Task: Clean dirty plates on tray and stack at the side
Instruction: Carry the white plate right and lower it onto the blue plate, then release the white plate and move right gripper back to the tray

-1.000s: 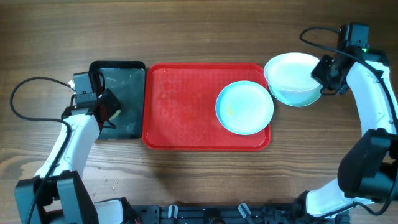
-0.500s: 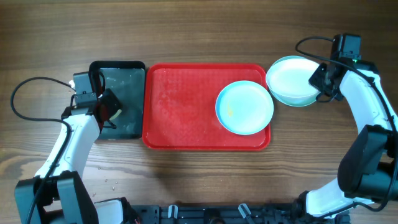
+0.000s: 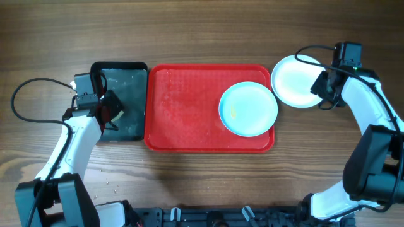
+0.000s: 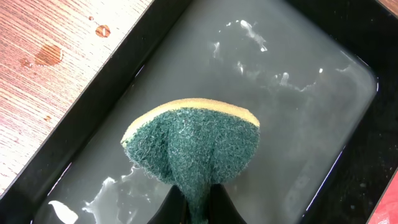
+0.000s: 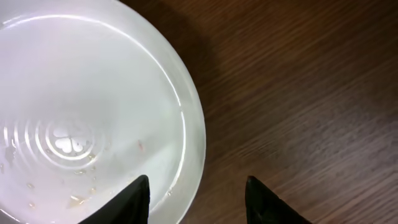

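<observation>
**Hazards**

1. The right fingers point(image 5: 138, 196) are released and hold nothing. One stands over the inner side of the white plate point(image 5: 81, 106) at its rim, the other over the bare counter point(image 5: 298, 81). If you pull away at a slant, the inner finger could hook the rim and tip or drag the plate. Retract straight up.
2. The white plate looks wet, so expect it to slide under a light nudge. In the overhead view it lies at the upper right, off the red tray point(image 3: 189, 126) and just beside its right rim. A thin turquoise edge seems to show at its lower rim. Whether it rests on another plate cannot be told for sure. If it does, a nudge could shift the stack off centre.
3. The left fingers point(image 4: 174, 204) are clenched on the sponge point(image 4: 193, 143) above the water in the black tray point(image 4: 93, 93). Carrying it across will likely drip, and drops lie on the wood at the upper left of the left wrist view.

**Appearance**

- The turquoise plate point(image 3: 248, 108) lies flat at the right end of the red tray, with a small yellowish smear left of its centre. Judge it not yet cleaned.
- The white plate is glossy, with moulded rings at its centre and water beads and a few specks nearby.
</observation>
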`<control>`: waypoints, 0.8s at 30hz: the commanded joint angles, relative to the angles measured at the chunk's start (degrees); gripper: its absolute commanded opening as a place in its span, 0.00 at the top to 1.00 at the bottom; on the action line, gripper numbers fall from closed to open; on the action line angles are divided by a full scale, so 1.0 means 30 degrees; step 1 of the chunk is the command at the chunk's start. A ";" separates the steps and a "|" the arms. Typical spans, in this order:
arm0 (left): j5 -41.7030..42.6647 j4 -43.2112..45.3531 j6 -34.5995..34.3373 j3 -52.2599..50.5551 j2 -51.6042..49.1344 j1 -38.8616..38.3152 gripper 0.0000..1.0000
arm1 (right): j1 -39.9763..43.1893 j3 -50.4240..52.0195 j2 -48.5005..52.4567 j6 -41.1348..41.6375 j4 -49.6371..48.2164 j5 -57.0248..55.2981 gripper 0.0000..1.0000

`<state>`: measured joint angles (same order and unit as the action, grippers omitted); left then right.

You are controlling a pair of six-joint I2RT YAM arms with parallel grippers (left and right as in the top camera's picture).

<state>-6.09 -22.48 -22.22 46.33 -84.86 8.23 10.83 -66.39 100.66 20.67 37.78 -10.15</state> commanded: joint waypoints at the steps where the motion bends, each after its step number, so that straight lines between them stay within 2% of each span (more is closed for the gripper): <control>1: 0.0102 0.0073 -0.0189 -0.0073 0.0379 0.0087 0.96 | 0.0044 -0.1304 -0.1297 -0.1443 0.0685 0.3147 0.18; 2: 0.0102 0.0080 -0.0182 -0.0073 0.0379 0.0087 0.96 | 0.0044 -0.1304 -0.1676 -0.1464 0.0641 0.4940 0.01; 4: 0.0102 0.0080 -0.0182 -0.0073 0.0379 0.0087 0.96 | 0.0044 -0.1304 -0.2186 -0.1552 0.0685 0.8590 0.00; 6: 0.0102 0.0073 -0.0182 -0.0073 0.0379 0.0087 0.96 | 0.0036 -0.1275 -0.2237 -0.3191 0.1078 1.2874 0.01; 7: 0.0102 0.0073 -0.0189 -0.0073 0.0379 0.0087 0.96 | 0.0036 -0.1246 -0.2237 -0.3504 0.1508 1.3391 0.11; 9: 0.0102 0.0080 -0.0189 -0.0073 0.0379 0.0087 0.96 | 0.0015 -0.1173 -0.2237 -0.3337 0.2696 1.2808 0.51; 10: 0.0102 0.0080 -0.0189 -0.0073 0.0379 0.0087 0.96 | 0.0000 -0.1137 -0.2237 -0.3330 0.3220 1.2437 0.62; 12: 0.0102 0.0080 -0.0189 -0.0073 0.0379 0.0087 0.96 | -0.0022 -0.0765 -0.2237 -0.3308 0.4364 1.1307 0.63; 15: 0.0109 0.0080 -0.0189 -0.0073 0.0379 0.0087 0.96 | -0.0656 0.0452 -0.2237 -0.3330 0.4393 1.1060 0.62; 22: 0.0532 0.0087 -0.0182 -0.0073 0.0379 0.0087 0.96 | -0.4860 0.3519 -0.2164 -0.1464 0.1115 0.6171 0.63; 24: 0.0525 0.0080 -0.0182 -0.0073 0.0379 0.0087 0.96 | -0.5413 0.3774 -0.2164 -0.0117 0.0838 0.4182 0.69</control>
<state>-5.41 -22.48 -22.22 46.33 -84.84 8.23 -3.51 -56.21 94.48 14.96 41.19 11.42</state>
